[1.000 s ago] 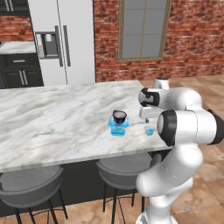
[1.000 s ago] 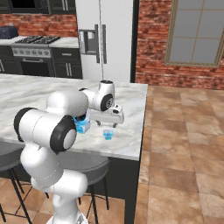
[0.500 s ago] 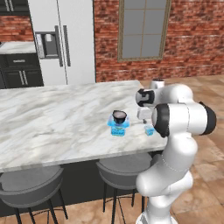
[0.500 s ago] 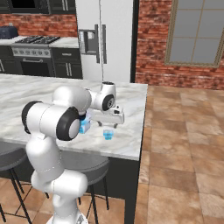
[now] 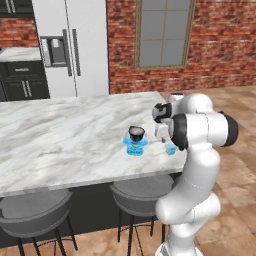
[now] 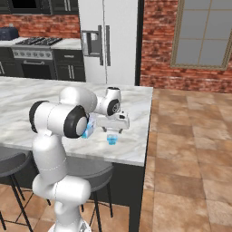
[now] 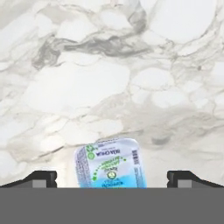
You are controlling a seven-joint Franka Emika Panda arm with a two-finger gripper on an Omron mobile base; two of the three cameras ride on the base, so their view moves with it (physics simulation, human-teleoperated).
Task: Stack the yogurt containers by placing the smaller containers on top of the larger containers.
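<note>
Over on the left base view, you get the stack: the dark cup (image 5: 136, 132) sits on top of the big blue tub (image 5: 135, 145), out on the marble counter (image 5: 60, 135). The tiny tub (image 5: 170, 149) is just right of them, half hidden behind the arm's elbow, and you can make out the gripper there.

From the right base view it flips. The arm covers most of the big tub (image 6: 89, 128), and the cup isn't something you can pick out, but the tiny tub (image 6: 111, 139) stands clear on the counter (image 6: 136, 149) near the edge, with the gripper (image 6: 113, 131) right above it.

Down the hand view you see what neither base camera gives: the tiny tub's printed lid (image 7: 111, 163) between the two fingertips (image 7: 40, 179), which stand wide apart, nothing held, not touching it.

Compared with a second ago, the elbow has swung in toward the tubs; tubs and cup haven't moved, jaws stayed wide.
</note>
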